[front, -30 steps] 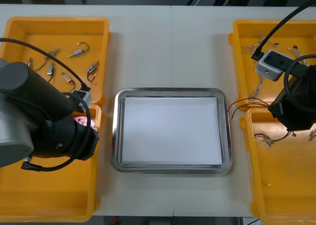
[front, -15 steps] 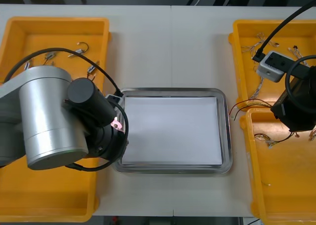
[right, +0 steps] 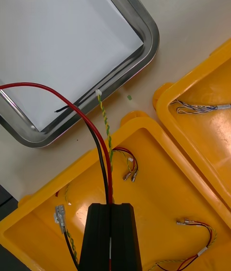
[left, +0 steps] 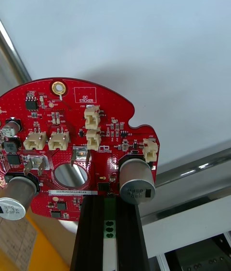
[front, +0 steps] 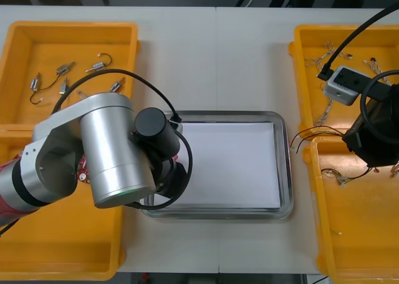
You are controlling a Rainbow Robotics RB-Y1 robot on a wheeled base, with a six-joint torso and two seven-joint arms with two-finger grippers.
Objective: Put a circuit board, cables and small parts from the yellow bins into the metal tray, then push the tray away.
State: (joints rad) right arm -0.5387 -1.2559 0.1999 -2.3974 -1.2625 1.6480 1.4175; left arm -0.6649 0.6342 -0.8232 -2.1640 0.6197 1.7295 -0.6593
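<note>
My left gripper (left: 109, 203) is shut on the edge of a round red circuit board (left: 110, 107). It holds the board over the white inside of the metal tray (left: 192, 170), close to the rim. In the front view the left arm (front: 118, 150) covers the left side of the tray (front: 283, 125). My right gripper (right: 109, 206) is shut on a cable of red, black and twisted yellow wires (right: 106, 129). That cable hangs above the near right yellow bin (right: 159, 155) and trails toward the tray's corner (right: 144, 26). The right arm (front: 377, 134) sits over the right bins.
The far left bin (front: 68, 32) holds several small metal parts (front: 62, 68). The near left bin (front: 56, 246) lies under the left arm. More cables (front: 333, 175) lie in the near right bin (front: 355, 234). The far right bin (front: 312, 35) holds thin cables.
The left arm has swung right from the near left bin to the tray's left side, carrying the circuit board. The right arm has hardly moved.
</note>
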